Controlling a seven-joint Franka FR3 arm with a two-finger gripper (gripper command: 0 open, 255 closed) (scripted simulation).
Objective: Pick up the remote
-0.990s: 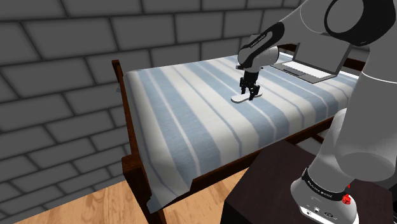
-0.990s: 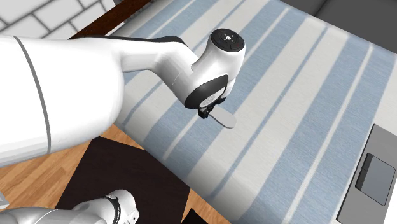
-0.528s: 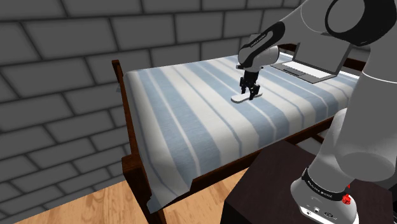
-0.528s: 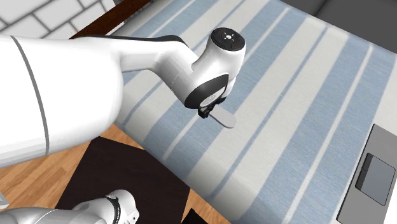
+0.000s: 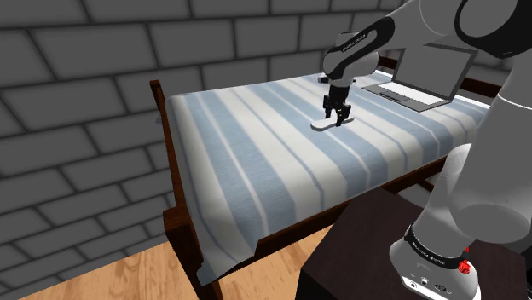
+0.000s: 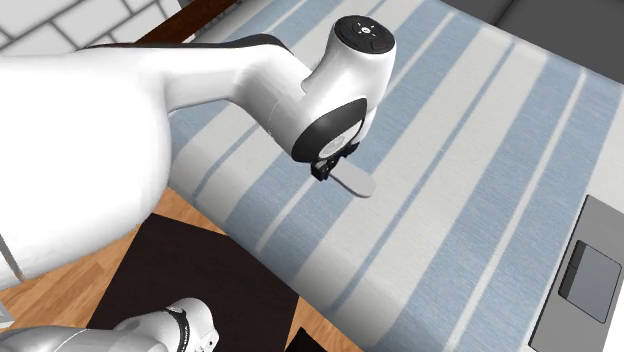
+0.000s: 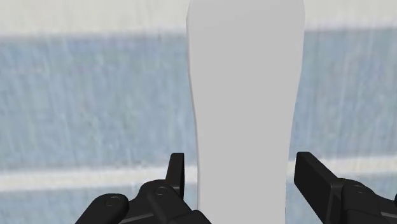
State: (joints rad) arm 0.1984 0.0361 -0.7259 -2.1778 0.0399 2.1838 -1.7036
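Pale grey and unmarked, the remote (image 7: 245,95) is a long, flat, slightly waisted slab. Upper right of centre in the shoulder view, over the striped bed (image 5: 239,162), the pincer (image 5: 338,118) clasps one end.

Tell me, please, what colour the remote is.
Plain pale grey, with no markings; the remote shows best in the wrist view.

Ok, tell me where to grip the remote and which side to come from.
Take the remote across its narrow width, one finger on each long edge, coming straight down from above. It is a flat, slim slab, broad face up over the striped bedspread, so probably only its long sides offer opposing faces.
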